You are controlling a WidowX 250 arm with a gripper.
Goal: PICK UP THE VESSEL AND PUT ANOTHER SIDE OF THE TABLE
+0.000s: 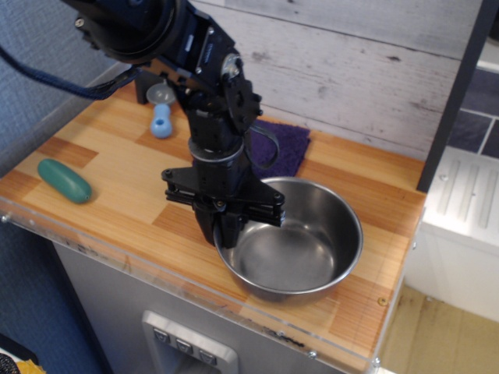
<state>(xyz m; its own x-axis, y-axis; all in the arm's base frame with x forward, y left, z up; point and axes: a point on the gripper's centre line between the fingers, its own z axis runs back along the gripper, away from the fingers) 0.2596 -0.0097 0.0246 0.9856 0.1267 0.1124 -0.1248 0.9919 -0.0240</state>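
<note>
One wooden surface (pixel 101 183) filled most of the view, striped in light and orange-brown laminate, with a clear strip along its front edge. A whitewashed plank wall (pixel 366 70) stood behind it.

The black arm (pixel 168 35) reached in from the upper left and pointed down.

The vessel (pixel 290 238) was the biggest object on the surface: a round, shiny steel bowl with a rolled rim, its polished inside reflecting light and dark bands. It was empty. It sat near the front edge of the surface, toward the right end, with its base apparently on the wood, though contact could not be confirmed.

The tool (pixel 224 231) was clamped on the vessel's left rim, one finger outside the wall and the other inside.

A purple cloth (pixel 284 148) lay behind the vessel, partly hidden by the arm. A teal oblong object (pixel 65 180) lay at the left front, well apart from the vessel. A small scoop (pixel 161 109) with a grey cup and blue handle lay at the back left.
</note>
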